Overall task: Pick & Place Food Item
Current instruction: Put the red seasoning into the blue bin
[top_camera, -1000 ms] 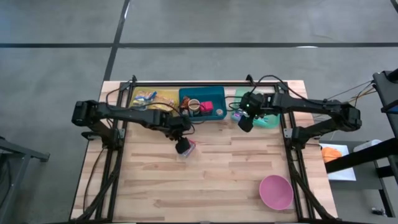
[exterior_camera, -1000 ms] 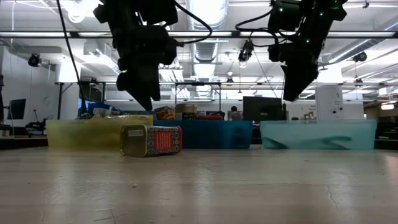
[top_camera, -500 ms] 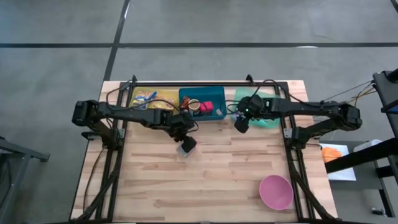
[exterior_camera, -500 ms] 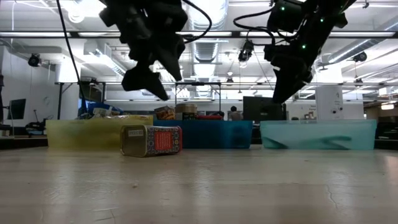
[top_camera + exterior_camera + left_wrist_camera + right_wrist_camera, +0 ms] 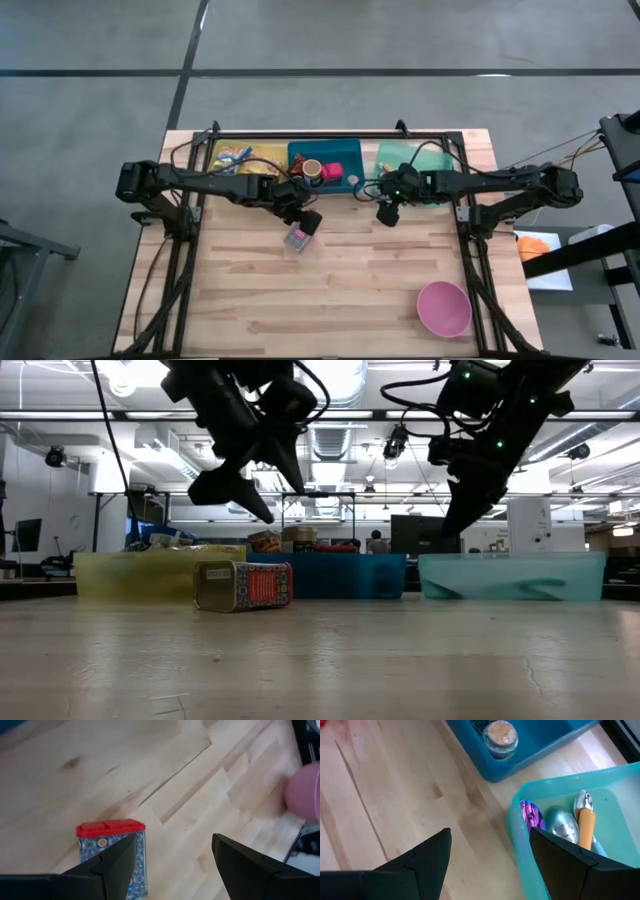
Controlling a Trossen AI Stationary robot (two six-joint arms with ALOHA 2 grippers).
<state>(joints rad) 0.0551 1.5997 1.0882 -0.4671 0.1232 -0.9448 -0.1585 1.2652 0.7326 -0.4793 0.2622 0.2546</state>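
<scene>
A small tin with a red lid and a blue patterned body lies on its side on the wooden table, in front of the bins; the low view shows its red label. My left gripper hangs open above the tin, just to its far right, touching nothing; in the left wrist view the tin shows beside one finger of the gripper. My right gripper hangs open above bare table just in front of the teal bin, holding nothing.
Three bins line the far edge: yellow, blue with a cork-lidded jar, and teal with spoons. A pink bowl sits near the front right corner. Bare wood lies between the tin and the bowl.
My left gripper has rolled about its own axis above the tin, hardly shifting. My right gripper has come down and moved toward the near edge, from over the teal bin's front rim to over the table. The tin has not moved.
</scene>
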